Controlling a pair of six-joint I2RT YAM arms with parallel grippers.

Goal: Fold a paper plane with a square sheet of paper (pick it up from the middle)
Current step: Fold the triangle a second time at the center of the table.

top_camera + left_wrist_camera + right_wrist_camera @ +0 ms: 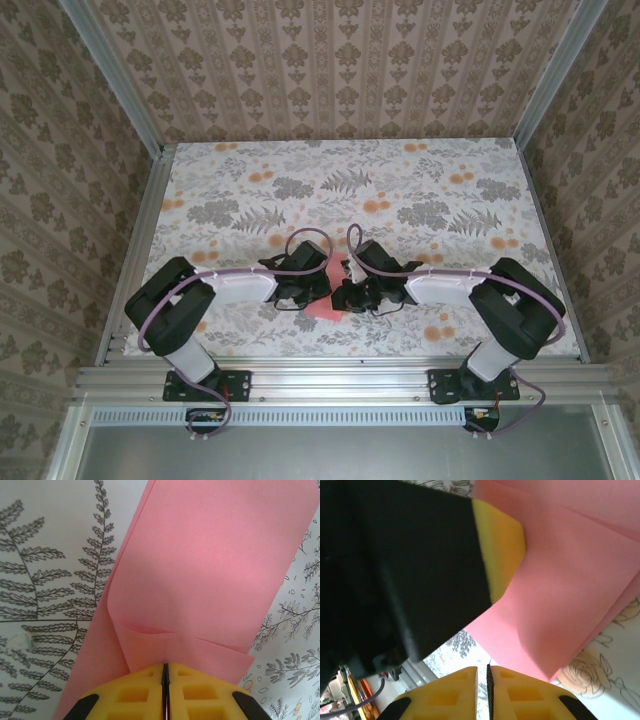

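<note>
The yellow foam fingers [135,692] of your left gripper [165,669] were pressed together on the near edge of the thin salmon-pink sheet of paper [215,565]. The sheet ran away from the tips in folded layers, with one long crease rising up its left side and a short flap edge crossing just above the pads. Your right gripper [489,672] stood with its yellow fingers [452,695] slightly open. The paper's lower edge slanted past just beyond their tips, with a strip of printed cloth between. You could not tell from that wrist view whether the right-hand pad touched the sheet's corner. The black body and one yellow pad of the left gripper lay over the paper's upper left part there. From overhead, both grippers met nose to nose about midway across the table, close to its near edge, and a small pink wedge of the sheet showed below and between them. The flat table [420,180], covered in a grey fern and orange flower print, gave you open room from the grippers to the far wall and out to either side. Silver aluminium rails [340,378] bounded the front and both sides, and beige patterned wallpaper panels [340,70] closed in the back and flanks.
</note>
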